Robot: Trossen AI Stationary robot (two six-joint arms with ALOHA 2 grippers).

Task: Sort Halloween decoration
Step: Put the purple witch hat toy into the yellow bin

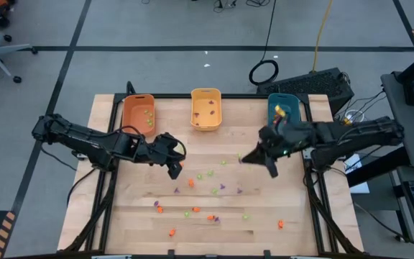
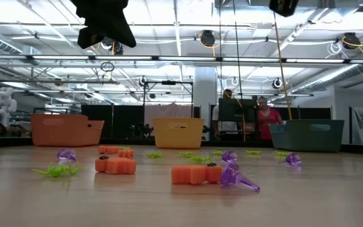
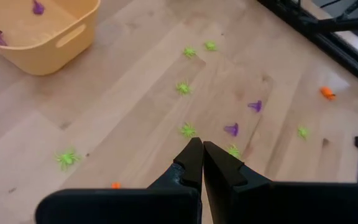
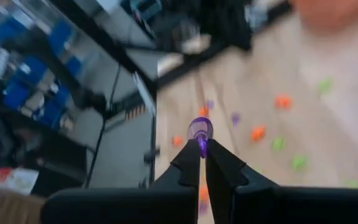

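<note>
While both arms reach inward over the table [image 1: 121, 223], the left gripper [image 1: 175, 170] hangs above the left-centre boards, fingers pressed together on nothing. The right gripper [image 4: 202, 153] is tilted over the right-centre boards, clenched on a purple trinket [image 4: 199, 130] pinched at its fingertips.

Three bins stand along the far edge. The orange bin [image 1: 139, 115] holds a few green pieces. The yellow bin [image 1: 206, 109] holds small pieces, two of them purple in the left wrist view. The teal bin [image 1: 284, 109] holds something yellow and red; what it is cannot be told.

The remaining trinkets [image 1: 200, 194], orange, green and purple, lie scattered loose over the middle and near boards, between and in front of the grippers. Two people stand in the room beyond the table.
</note>
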